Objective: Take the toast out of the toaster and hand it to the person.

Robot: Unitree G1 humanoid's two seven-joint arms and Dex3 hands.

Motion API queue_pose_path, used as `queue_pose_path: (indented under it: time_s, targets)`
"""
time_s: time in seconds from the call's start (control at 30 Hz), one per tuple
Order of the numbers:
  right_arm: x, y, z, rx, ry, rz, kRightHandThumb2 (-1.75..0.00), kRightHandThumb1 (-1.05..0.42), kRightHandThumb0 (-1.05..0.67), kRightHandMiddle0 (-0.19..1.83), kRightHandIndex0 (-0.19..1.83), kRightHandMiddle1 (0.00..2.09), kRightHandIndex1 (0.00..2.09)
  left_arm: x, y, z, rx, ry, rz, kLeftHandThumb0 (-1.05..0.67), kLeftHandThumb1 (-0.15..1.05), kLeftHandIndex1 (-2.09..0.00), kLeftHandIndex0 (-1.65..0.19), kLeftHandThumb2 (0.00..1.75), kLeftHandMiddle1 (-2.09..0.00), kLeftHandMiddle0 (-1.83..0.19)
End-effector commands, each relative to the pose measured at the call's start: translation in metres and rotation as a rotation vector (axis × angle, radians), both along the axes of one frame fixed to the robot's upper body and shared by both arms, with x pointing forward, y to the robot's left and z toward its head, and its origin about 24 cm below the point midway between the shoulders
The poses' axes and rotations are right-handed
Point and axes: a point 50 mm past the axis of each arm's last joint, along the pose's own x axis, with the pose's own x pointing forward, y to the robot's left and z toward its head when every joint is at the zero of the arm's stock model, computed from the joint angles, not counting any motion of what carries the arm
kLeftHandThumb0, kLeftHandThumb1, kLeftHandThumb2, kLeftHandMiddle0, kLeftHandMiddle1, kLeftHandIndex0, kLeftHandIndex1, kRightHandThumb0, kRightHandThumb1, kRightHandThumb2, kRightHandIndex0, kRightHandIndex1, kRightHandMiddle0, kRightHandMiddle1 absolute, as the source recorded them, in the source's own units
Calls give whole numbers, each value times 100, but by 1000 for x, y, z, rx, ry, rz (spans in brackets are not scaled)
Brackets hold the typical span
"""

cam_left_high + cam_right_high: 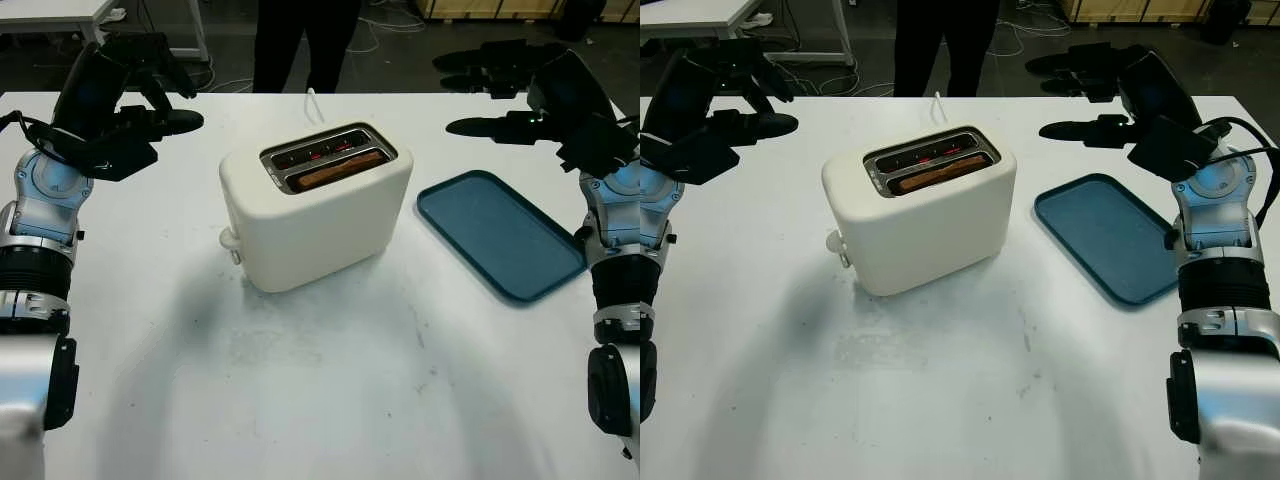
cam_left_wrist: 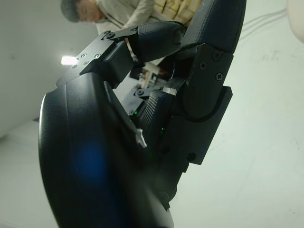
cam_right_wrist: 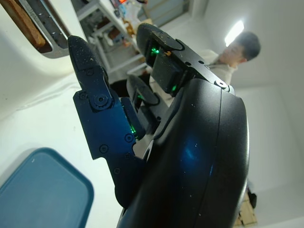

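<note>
A cream toaster (image 1: 315,215) stands in the middle of the white table (image 1: 300,380). A brown slice of toast (image 1: 338,170) sits in its nearer slot, its top edge just showing. My left hand (image 1: 160,95) is raised at the far left of the table, nearly closed, well clear of the toaster. My right hand (image 1: 495,85) is raised at the far right, open, above the far end of a blue tray (image 1: 500,235). A person (image 1: 300,40) in dark trousers stands behind the table's far edge.
The blue tray lies flat to the right of the toaster and holds nothing. The toaster's lever knob (image 1: 230,240) points toward the front left. A white cable (image 1: 312,100) runs off behind the toaster. Bare table lies in front.
</note>
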Motion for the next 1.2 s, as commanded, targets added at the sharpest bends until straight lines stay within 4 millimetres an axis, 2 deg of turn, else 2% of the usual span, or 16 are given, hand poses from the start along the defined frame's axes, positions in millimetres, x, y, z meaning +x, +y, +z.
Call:
queue_pose_path:
  time_s: [0.0, 0.6, 1.17]
  targets:
    - [-1, -1, 1, 15, -22, 5, 0, -79, -49, 77, 81, 0, 2, -2, 4, 0, 2, -7, 15, -105, 92, -137, -66, 8, -131, -85]
    - [0, -1, 0, 29, -4, 11, 0, -79, -51, 76, 79, 0, 0, -2, 5, -2, 2, 3, 14, -105, 92, -134, -67, 3, -127, -87]
    - [-1, 2, 0, 14, -11, 7, 0, -78, -49, 77, 81, 0, 1, -1, 4, -2, 10, -2, 16, -105, 92, -135, -66, 9, -130, -85]
